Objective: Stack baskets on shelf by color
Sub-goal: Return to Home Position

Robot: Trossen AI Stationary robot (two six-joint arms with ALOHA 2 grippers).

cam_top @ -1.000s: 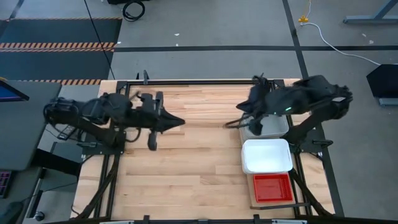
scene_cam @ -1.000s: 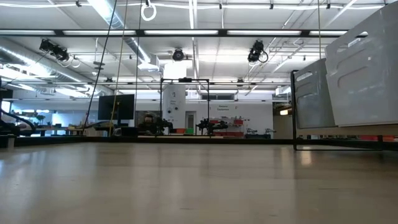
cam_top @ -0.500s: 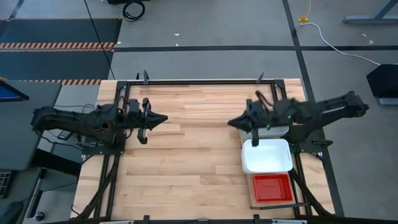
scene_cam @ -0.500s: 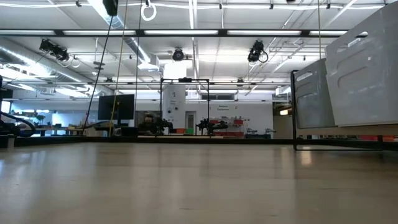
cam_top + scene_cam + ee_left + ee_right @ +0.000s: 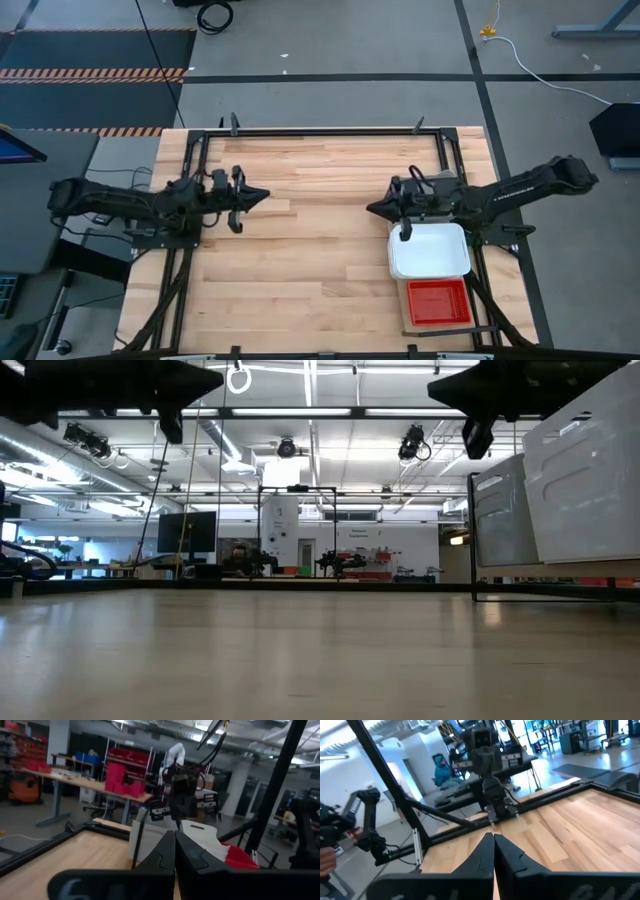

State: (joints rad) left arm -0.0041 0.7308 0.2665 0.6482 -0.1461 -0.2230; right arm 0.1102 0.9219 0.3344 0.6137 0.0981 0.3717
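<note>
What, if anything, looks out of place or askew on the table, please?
Nothing stands out. The white baskets and red baskets sit square and in line on the shelf, the grey baskets beyond them partly under the right arm. The left gripper and right gripper hang shut and empty over the tabletop.

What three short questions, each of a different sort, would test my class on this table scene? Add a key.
1. True or false: the right gripper holds a basket.
2. Which stack is in the middle of the row? A red baskets, B white baskets, C grey baskets.
3. Fill in: the fingers of the left gripper are ___.

Key: 1 false, it is shut on nothing and hangs over the bare tabletop. 2 B. 3 shut.
</note>
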